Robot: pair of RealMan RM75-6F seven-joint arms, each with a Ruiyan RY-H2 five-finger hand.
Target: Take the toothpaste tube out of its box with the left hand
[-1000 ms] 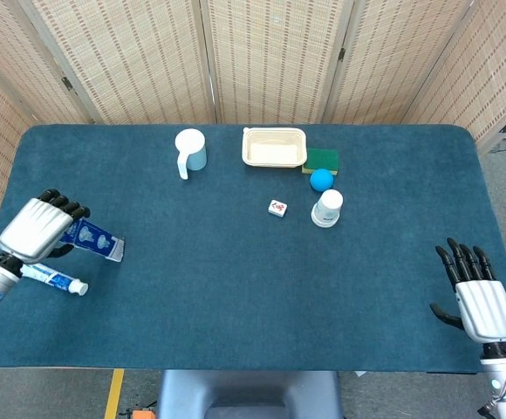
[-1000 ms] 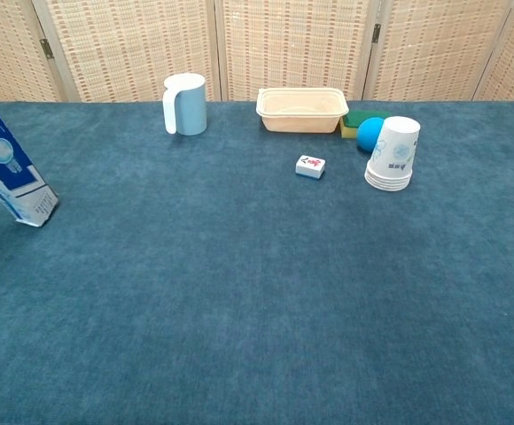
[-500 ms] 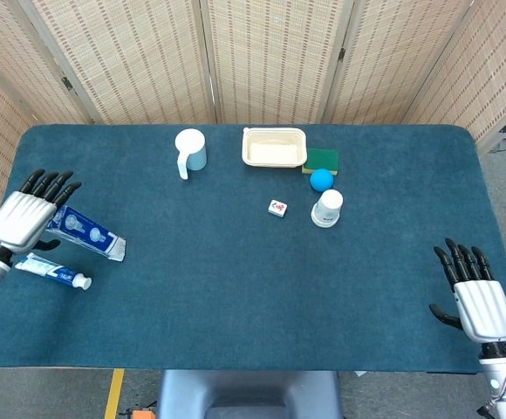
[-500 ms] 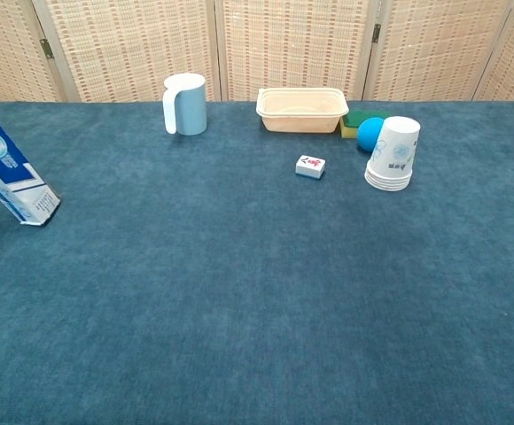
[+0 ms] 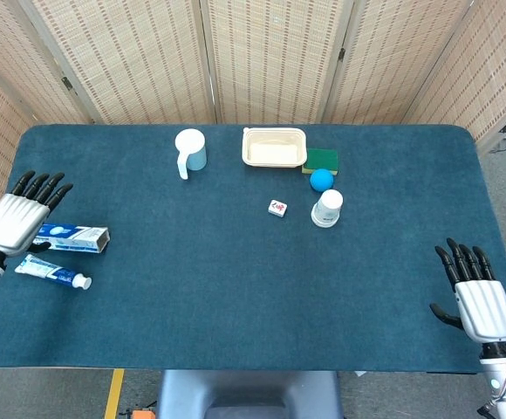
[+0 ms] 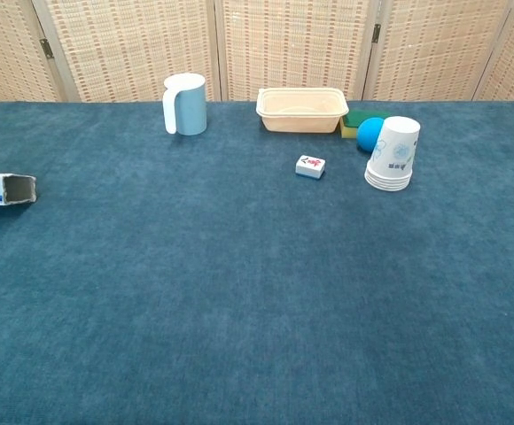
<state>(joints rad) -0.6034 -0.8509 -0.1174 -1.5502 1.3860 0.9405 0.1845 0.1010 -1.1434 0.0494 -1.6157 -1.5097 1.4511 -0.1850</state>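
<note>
We find the toothpaste tube (image 5: 53, 273) lying flat on the blue worktop (image 5: 235, 279) near its left edge, outside its box (image 5: 71, 237) and just in front of it, cap end pointing toward the worktop's middle. Compared with half a second ago, the box has dropped from a tilted, propped pose to lying flat, its long side now nearly parallel to the tube; in the chest view its open end (image 6: 18, 189) faces us at the left edge, where before it stood slanted up out of frame. The left hand (image 5: 13, 218) has drawn back toward the worktop's left edge, fingers spread and straight, its palm over the box's far end; we cannot tell whether it touches the box, but it grips nothing. The tube itself has shifted only slightly. The right hand (image 5: 478, 297) rests near the front right corner with its fingers spread and holding nothing, unchanged. Further out, the things at the back are where they were: a light blue mug (image 5: 190, 150), a cream tray (image 5: 275, 147), a green sponge (image 5: 324, 160) beside it, a blue ball (image 5: 321, 180), a stack of paper cups (image 5: 327, 208) and a small white tile (image 5: 277, 208) to their left.
</note>
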